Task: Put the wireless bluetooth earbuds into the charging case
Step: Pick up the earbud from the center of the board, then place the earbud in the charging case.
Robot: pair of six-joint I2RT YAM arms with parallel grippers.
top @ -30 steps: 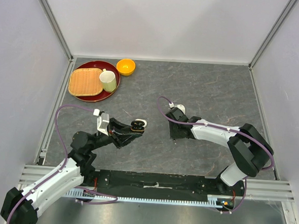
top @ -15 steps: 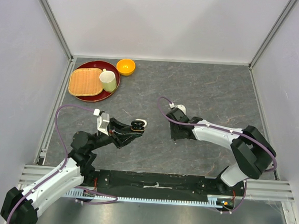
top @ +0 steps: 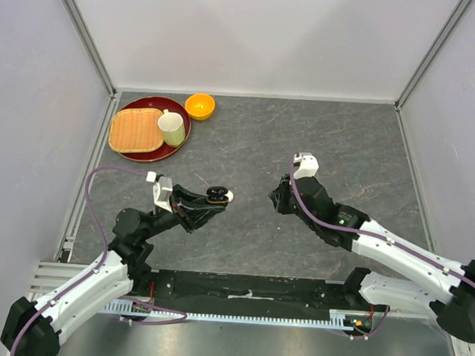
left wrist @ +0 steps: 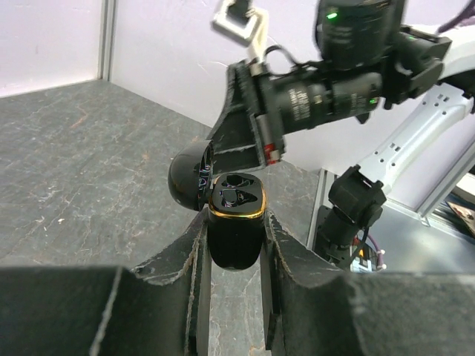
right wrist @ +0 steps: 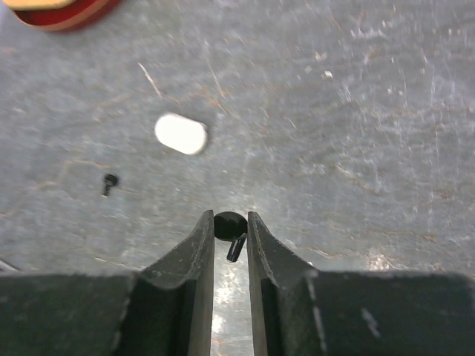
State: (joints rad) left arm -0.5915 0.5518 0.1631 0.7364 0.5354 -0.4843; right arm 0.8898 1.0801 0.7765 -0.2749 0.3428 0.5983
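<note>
Our R gripper [right wrist: 230, 218], pinching a black earbud [right wrist: 226, 223], has swung up off the table [right wrist: 356, 133] twd the open black charging case [left wrist: 234, 241] clamped in the L gripper [left wrist: 234, 222]; insertion's next, we reckon.

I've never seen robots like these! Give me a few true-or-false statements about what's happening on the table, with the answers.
1. The left gripper holds a black case with its lid open. True.
2. The right gripper is empty. False: it pinches a black earbud between its fingers.
3. A white case lies closed on the table. True.
4. The cup lies tipped over on the bare table. False: it stands upright on the red tray.
</note>
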